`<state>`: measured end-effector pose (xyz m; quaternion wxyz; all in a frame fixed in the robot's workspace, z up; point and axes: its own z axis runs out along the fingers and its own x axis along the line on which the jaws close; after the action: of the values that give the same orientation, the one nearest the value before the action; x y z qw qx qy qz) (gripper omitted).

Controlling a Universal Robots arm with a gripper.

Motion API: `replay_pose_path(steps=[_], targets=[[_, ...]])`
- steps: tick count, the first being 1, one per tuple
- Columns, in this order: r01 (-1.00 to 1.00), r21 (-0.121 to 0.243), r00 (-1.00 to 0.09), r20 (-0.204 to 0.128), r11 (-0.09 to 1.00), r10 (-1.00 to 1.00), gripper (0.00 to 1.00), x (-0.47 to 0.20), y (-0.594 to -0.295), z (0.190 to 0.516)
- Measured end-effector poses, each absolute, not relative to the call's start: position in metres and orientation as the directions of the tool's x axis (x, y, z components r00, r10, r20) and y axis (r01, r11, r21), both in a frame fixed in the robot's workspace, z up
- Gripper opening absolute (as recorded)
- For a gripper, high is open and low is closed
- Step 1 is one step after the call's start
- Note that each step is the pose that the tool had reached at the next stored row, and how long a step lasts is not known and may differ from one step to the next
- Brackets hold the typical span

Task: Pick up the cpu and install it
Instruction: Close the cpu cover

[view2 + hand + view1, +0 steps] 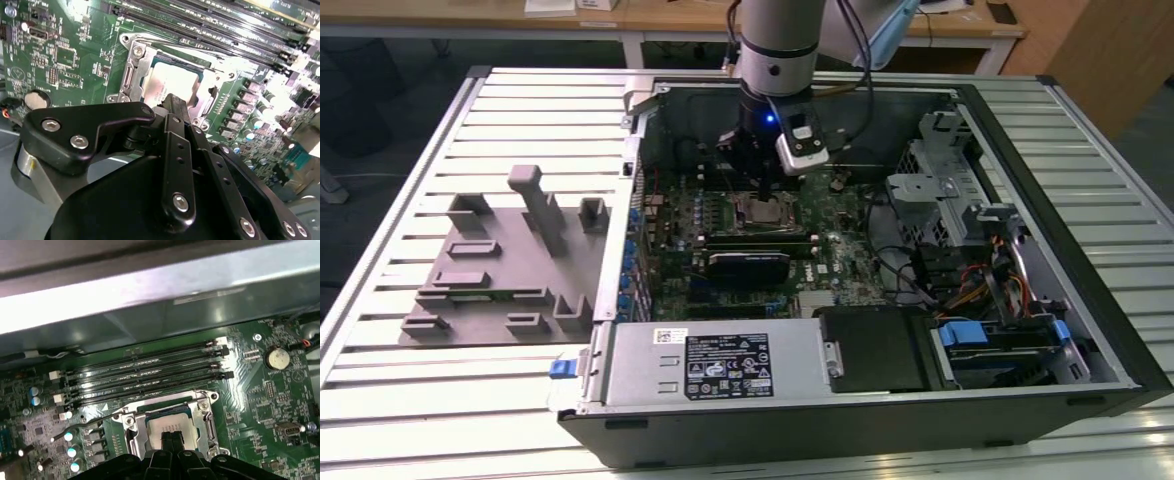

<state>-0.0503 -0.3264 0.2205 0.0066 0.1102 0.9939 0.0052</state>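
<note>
Cpu [170, 424] seated flat in socket frame [129, 432] on motherboard [260, 390], inside open computer case [854, 440], we see pincer [172, 439] closed together, empty, tips just over the chip, contact unclear

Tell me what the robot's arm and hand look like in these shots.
The arm is a silver-grey cylinder with a dark band. It has a small blue light near the wrist, a pale grey box mounted beside it and dark cables running alongside. The hand is matte black, built from flat linkage plates fastened with silver screws, and it tapers to narrow fingers.
</note>
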Motion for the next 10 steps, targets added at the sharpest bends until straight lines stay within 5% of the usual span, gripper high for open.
replay_pose_path(steps=[10], targets=[[0.191, 0.013, -0.981, -0.018, 0.981, 0.192, 0.11, -0.0512, -0.3264, 0.2202]])
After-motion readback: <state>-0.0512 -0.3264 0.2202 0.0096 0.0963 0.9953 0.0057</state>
